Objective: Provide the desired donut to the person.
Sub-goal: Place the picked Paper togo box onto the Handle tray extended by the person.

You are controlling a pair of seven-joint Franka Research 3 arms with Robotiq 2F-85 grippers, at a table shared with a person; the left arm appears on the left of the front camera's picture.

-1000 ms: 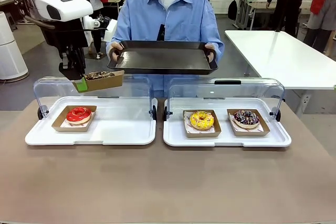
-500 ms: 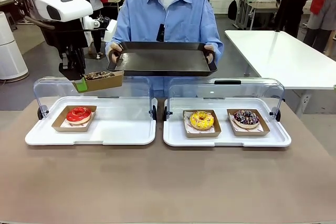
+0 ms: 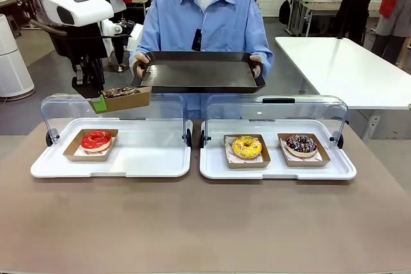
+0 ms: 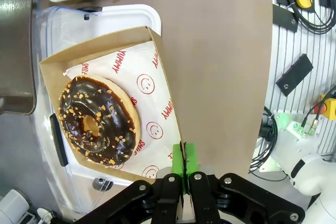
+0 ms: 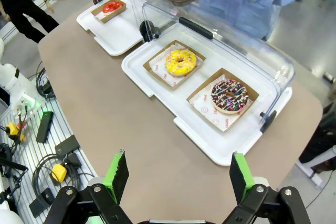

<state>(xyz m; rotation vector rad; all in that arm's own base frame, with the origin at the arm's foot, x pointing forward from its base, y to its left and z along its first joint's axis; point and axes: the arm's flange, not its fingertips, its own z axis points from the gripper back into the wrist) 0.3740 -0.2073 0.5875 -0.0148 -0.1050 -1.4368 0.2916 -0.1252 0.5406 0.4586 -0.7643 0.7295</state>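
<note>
**Left gripper.** The left gripper (image 3: 98, 102) is clamped on the near edge of a carton (image 3: 128, 101), with the green pads pressed together on the cardboard wall. In the left wrist view the wall sits between the two fingers (image 4: 190, 156), with no gap showing. The carton hangs in the air, roughly level, above the raised clear lid of the left case (image 3: 148, 162).

**Task item.** The chocolate donut (image 3: 121, 92), topped with nut crumbs, lies in the carton on printed white paper. It is clear of the desk (image 3: 205, 222). In the front view the carton's right end is just beside the left front corner of the tray (image 3: 199, 72), slightly below its rim. Contact cannot be told.

**Person.** The person (image 3: 205, 20) stands at the far side of the desk and holds the dark tray level with both hands. One hand (image 3: 141, 65) grips the left rim and the other hand (image 3: 256, 65) grips the right rim.

**Right gripper.** In the right wrist view the right gripper (image 5: 179, 174) has its fingers spread wide apart and grips nothing. It hangs above the bare desk, near the right case (image 3: 276, 170).

**Cases.** Both cases stand side by side on the desk with their lids up.
- Left case: a red donut (image 3: 96, 139) in a carton at the left end.
- Right case: a yellow donut (image 3: 246, 146) and a sprinkled donut (image 3: 301, 144), each in its own carton, side by side and apart.
</note>
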